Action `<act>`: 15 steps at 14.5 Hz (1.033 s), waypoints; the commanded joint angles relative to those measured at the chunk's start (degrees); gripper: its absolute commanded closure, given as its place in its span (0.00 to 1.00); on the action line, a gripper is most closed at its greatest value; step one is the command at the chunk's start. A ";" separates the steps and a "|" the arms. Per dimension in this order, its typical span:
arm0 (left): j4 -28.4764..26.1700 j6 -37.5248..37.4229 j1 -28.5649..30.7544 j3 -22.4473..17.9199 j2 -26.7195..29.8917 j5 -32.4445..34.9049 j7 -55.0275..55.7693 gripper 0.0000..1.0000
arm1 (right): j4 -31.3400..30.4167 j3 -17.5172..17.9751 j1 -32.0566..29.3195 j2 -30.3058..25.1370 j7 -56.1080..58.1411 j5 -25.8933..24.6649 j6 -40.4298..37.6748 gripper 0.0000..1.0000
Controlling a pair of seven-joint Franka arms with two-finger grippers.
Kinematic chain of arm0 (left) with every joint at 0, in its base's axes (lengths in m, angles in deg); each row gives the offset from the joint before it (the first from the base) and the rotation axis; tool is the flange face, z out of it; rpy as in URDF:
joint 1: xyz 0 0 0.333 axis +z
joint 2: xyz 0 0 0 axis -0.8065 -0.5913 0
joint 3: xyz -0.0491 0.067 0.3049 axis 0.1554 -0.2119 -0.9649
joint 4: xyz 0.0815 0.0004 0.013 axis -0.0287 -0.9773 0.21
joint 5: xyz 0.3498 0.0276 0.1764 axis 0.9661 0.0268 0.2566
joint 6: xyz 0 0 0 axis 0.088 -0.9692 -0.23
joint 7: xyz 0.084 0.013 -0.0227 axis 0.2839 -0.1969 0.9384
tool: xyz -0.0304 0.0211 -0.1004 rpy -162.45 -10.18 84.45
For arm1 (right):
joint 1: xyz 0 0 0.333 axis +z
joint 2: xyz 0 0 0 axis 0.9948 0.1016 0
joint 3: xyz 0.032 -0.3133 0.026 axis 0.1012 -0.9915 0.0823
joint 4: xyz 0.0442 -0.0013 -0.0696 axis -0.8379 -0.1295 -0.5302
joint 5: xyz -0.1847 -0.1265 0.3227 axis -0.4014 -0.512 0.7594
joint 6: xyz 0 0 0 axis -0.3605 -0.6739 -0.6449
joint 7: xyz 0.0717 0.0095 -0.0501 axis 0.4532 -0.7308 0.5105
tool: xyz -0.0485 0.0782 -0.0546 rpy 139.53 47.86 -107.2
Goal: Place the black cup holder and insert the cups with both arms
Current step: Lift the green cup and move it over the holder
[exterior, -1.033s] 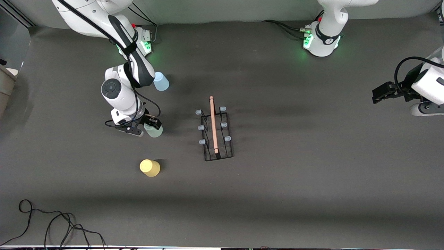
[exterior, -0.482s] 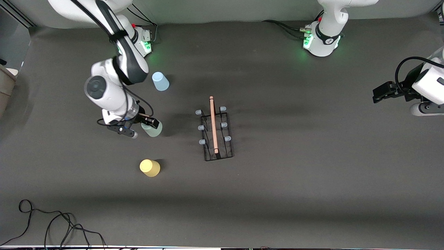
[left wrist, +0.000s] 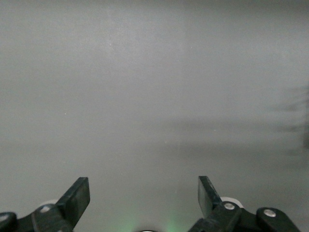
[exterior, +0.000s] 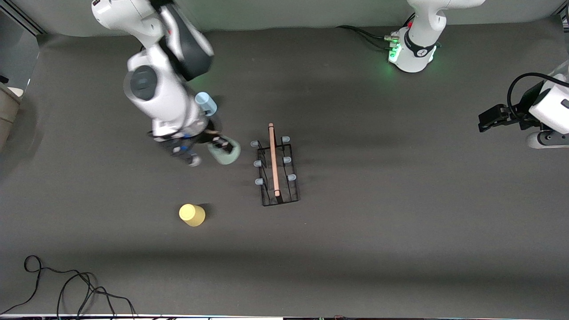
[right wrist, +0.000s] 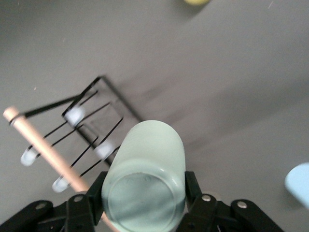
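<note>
The right tool (exterior: 221, 146) is hanging over the grey desk (exterior: 382, 231), its fingers (right wrist: 192, 186) clamped on the sides of the pale green cup (exterior: 226, 153), which is being carried clear of the surface with its closed base turned toward the wrist camera. Just beside this tool, toward the left arm's end of the desk, the black cup holder (exterior: 279, 178) is standing upright on the desk, its wooden rod handle (exterior: 274, 160) running along the top and its six grey-tipped pegs (exterior: 255, 143) all bare. The light blue cup (exterior: 205, 103) is sitting mouth-down on the desk close to the right tool, partly covered by the arm in the front view. The yellow cup (exterior: 192, 214) is standing mouth-down as well, nearer the front camera than the right tool and well apart from it. The left arm is waiting at its own end of the desk, the left tool (exterior: 489, 119) apparently raised above the surface, though its height is hard to judge; its fingers (left wrist: 77, 198) are standing wide apart with nothing between them. A loose black cable (exterior: 66, 284) is lying along the desk's front edge.
</note>
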 commanded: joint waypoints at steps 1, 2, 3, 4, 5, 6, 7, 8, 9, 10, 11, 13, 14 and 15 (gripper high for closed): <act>0.65 -0.37 -1.04 -0.46 0.78 0.04 -0.83 0.00 | 7.16 -0.45 4.70 6.63 -7.28 0.76 0.08 1.00; 1.08 -0.55 -1.13 -0.37 0.79 0.04 -0.83 0.00 | 7.17 -0.45 5.68 6.90 -7.99 0.75 0.78 1.00; 1.17 -0.37 -1.13 -0.37 0.61 0.04 -0.83 0.00 | 6.82 -0.45 6.21 6.90 -8.17 0.49 0.87 1.00; 1.09 -0.37 -1.13 -0.37 0.44 0.04 -0.83 0.00 | 6.47 -0.45 6.30 6.90 -8.09 0.14 0.87 1.00; 1.09 -0.37 -1.04 -0.37 0.35 0.04 -0.83 0.00 | 5.68 -0.45 6.30 6.90 -8.09 0.05 0.96 1.00; 1.00 -0.37 -0.96 -0.37 0.35 0.04 -0.83 0.00 | 5.15 -0.53 6.30 6.90 -8.09 0.05 0.96 1.00; 1.09 -0.46 -0.78 -0.45 0.35 0.12 -0.91 0.00 | 4.45 -0.53 6.30 6.82 -8.00 -0.04 0.96 1.00; 1.00 -0.37 -0.78 -0.46 0.26 0.04 -0.92 0.00 | 4.01 -0.53 6.30 6.38 -7.91 -0.12 0.87 1.00; 0.83 -0.20 -0.69 -0.46 0.17 0.04 -0.92 0.00 | 3.74 -0.53 6.30 6.12 -7.83 -0.12 0.79 1.00; 0.74 -0.11 -0.78 -0.46 0.08 0.04 -0.92 0.00 | 3.57 -0.53 6.30 6.03 -7.82 -0.12 0.61 1.00; 0.65 -0.19 -0.78 -0.46 0.08 0.12 -0.92 0.00 | 3.22 -0.53 6.30 5.94 -7.82 -0.12 0.52 1.00; 0.47 -0.20 -0.78 -0.46 -0.27 0.04 -0.92 0.00 | 1.99 -0.53 6.48 5.94 -7.82 -0.12 0.52 1.00; 0.47 0.07 -0.78 -0.46 -0.36 0.12 -0.92 0.00 | 1.29 -0.53 7.09 5.94 -7.82 -0.12 0.52 1.00; 0.47 0.07 -0.78 -0.46 -0.27 0.12 -0.92 0.00 | 0.50 -0.62 7.27 5.94 -7.65 -0.12 0.61 1.00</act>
